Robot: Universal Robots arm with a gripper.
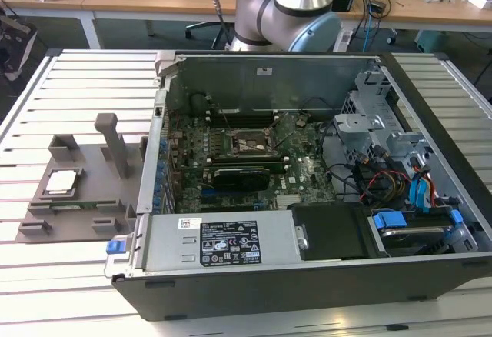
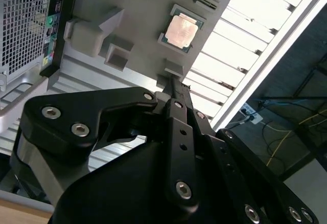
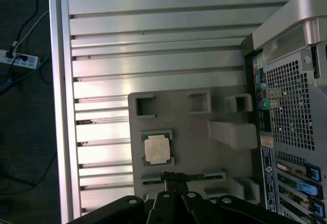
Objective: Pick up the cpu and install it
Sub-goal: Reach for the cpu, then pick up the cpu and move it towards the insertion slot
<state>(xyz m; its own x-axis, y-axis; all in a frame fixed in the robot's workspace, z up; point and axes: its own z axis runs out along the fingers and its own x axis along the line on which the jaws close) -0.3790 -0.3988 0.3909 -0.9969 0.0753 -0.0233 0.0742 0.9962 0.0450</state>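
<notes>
The cpu (image 1: 61, 182) lay flat, pale metal top up, in a shallow square pocket of a grey holder (image 1: 108, 198) on the slatted table (image 1: 46, 283). That put it at the exterior view's left, just beside the open computer case (image 1: 307, 275) but outside it. Inside the case, the socket (image 1: 247, 143) sat on the board toward the far wall, with a long black card (image 1: 242, 175) just nearer than it.

In both wrist views the gripper (image 3: 176, 176) hung well above the holder with its fingertips closed together and nothing between them. It pointed down at the holder's edge near the cpu (image 3: 156, 149), not straight over the chip. The second wrist view showed the same picture: the gripper (image 2: 172, 83) was apart from the cpu (image 2: 182, 29), and nothing was touching the chip.

The step in hand looked to be the reach for the chip, with nothing of the task done yet. Doing it well called for three things. The fingers needed to spread wider than the chip before any descent. They also needed to be centred squarely over it and turned to line up with two opposite edges. The pocket's raised corners left little room — a skewed approach could have caught them or tipped the chip. A straight drop, a light squeeze on the edges and a level lift seemed the safest way, since a thin flat part like this would slip or tilt easily.
</notes>
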